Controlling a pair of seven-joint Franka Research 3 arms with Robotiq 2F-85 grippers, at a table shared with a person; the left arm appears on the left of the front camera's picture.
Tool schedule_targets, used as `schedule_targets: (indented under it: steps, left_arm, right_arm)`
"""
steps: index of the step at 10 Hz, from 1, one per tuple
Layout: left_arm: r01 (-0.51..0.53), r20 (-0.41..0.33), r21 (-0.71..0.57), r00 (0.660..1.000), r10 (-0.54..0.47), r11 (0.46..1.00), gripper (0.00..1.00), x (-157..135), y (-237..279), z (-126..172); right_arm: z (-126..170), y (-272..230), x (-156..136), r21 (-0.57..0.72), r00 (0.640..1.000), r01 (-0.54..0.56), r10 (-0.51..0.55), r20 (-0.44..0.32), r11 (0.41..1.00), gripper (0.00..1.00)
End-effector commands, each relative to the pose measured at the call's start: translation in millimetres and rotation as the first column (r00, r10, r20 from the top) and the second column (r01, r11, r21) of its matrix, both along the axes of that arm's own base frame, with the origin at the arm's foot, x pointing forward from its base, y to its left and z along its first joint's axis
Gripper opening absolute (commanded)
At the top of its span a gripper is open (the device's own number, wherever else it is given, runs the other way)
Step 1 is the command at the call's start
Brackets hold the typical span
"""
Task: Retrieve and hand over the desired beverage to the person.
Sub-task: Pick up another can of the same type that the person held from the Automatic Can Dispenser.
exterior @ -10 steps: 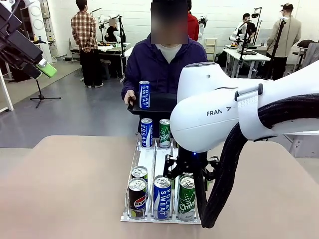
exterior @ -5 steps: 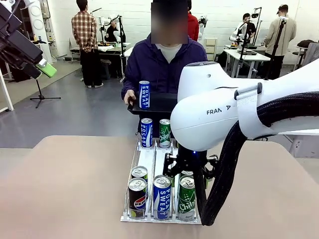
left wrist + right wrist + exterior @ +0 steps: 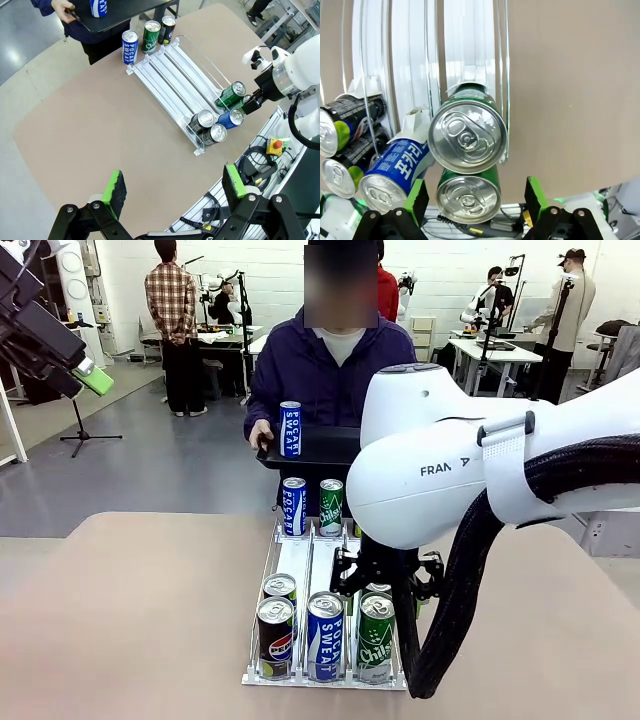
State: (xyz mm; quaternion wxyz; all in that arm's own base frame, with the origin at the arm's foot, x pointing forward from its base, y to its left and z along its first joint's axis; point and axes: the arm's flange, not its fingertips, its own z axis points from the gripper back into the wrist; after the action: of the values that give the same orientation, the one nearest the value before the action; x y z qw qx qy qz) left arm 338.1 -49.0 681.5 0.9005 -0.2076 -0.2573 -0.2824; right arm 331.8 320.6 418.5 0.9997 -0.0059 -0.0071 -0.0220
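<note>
The person (image 3: pixel 325 365) stands at the far side holding a black tray (image 3: pixel 320 448) with a blue Pocari Sweat can (image 3: pixel 289 430) on it. A clear rack (image 3: pixel 298 560) on the table holds several cans in three lanes. My right gripper (image 3: pixel 385 582) hangs open over the near end of the right lane, above two green cans (image 3: pixel 467 135). In the right wrist view its fingers (image 3: pixel 417 200) flank the nearer green can (image 3: pixel 468 197) without touching it. My left gripper (image 3: pixel 174 185) is open and empty, raised high at the left (image 3: pixel 92 378).
The rack's near end also holds a blue Pocari can (image 3: pixel 324 635) and two Pepsi cans (image 3: pixel 275 635). A blue can (image 3: pixel 293 505) and a green can (image 3: pixel 330 505) stand at its far end. Bare tabletop (image 3: pixel 130 620) spreads to the left. Other people stand far behind.
My right arm has shifted slightly to the right above the green cans. The cans, the tray and my left arm have stayed put.
</note>
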Motion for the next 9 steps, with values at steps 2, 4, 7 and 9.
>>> schedule_targets:
  steps: [2,4,7,9]
  left_arm:
    - [-0.008,-0.008,-0.006,1.0,0.008,1.0,1.0,-0.9,0.7,0.2]
    - [-0.008,-0.008,-0.006,1.0,0.008,1.0,1.0,-0.9,0.7,0.2]
    - [-0.008,-0.008,-0.006,1.0,0.008,1.0,1.0,-0.9,0.7,0.2]
    - [-0.008,-0.008,-0.006,1.0,0.008,1.0,1.0,-0.9,0.7,0.2]
  right_arm:
    - [-4.5,-9.3,-4.9,-0.001,1.0,-0.012,0.012,0.011,1.0,1.0]
    - [-5.4,-10.1,-8.2,0.002,0.999,-0.04,0.04,0.015,0.999,1.0]
    - [-5.1,-10.2,-8.6,0.022,0.996,-0.093,0.093,-0.008,0.995,0.0]
    - [-4.2,-10.7,-7.9,0.032,0.995,-0.094,0.095,-0.017,0.995,0.0]
